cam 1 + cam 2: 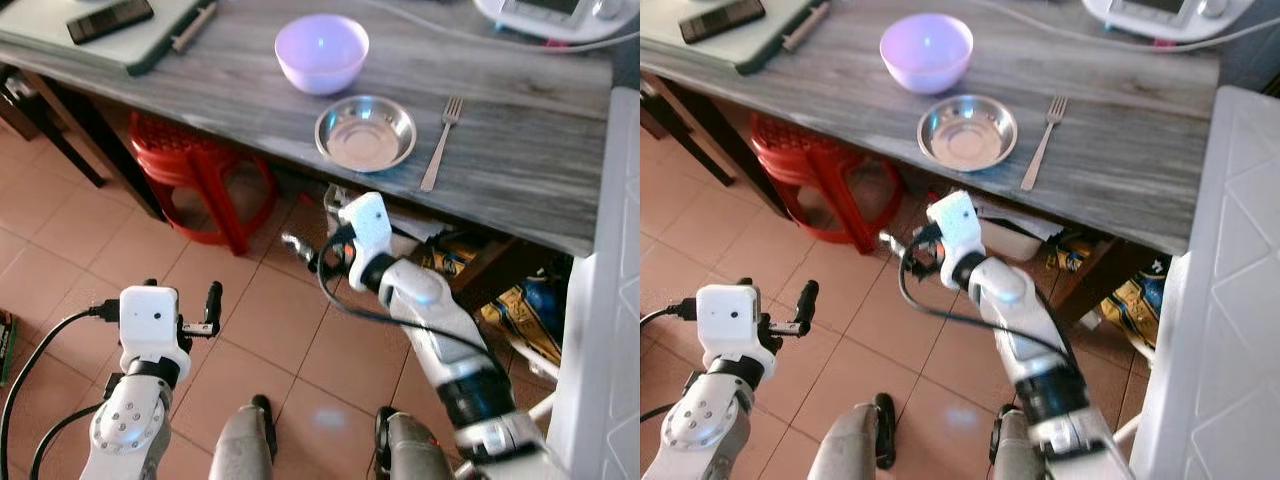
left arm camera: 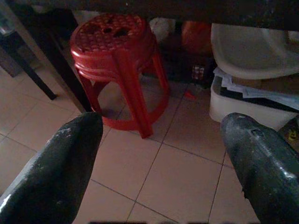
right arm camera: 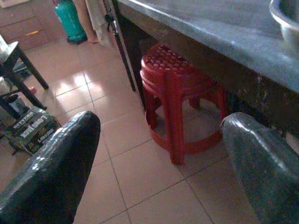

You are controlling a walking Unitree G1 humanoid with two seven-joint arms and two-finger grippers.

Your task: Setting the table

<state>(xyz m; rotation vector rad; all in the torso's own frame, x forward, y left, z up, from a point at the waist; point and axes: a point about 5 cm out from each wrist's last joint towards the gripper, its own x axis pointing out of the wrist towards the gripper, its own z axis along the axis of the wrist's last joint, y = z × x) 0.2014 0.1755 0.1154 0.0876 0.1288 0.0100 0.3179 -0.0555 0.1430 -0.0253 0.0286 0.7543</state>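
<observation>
A lavender bowl (image 1: 321,52) stands on the grey wooden table (image 1: 520,170). Just in front of it lies an empty steel plate (image 1: 366,133), whose rim (image 3: 286,15) also shows in the right wrist view. A fork (image 1: 441,143) lies to the plate's right, tines pointing away from me. My right gripper (image 1: 303,251) is open and empty, below the table's front edge and under the plate, pointing left. Lower on the left, over the floor tiles, my left gripper (image 1: 185,300) is also open and holds nothing.
A red plastic stool (image 1: 195,165) stands under the table. A phone (image 1: 110,20) lies on a green-edged board (image 1: 60,45) at the back left. A white appliance (image 1: 560,15) sits at the back right. A white panel (image 1: 615,260) borders the right side, with boxes and bags (image 1: 520,300) under the table.
</observation>
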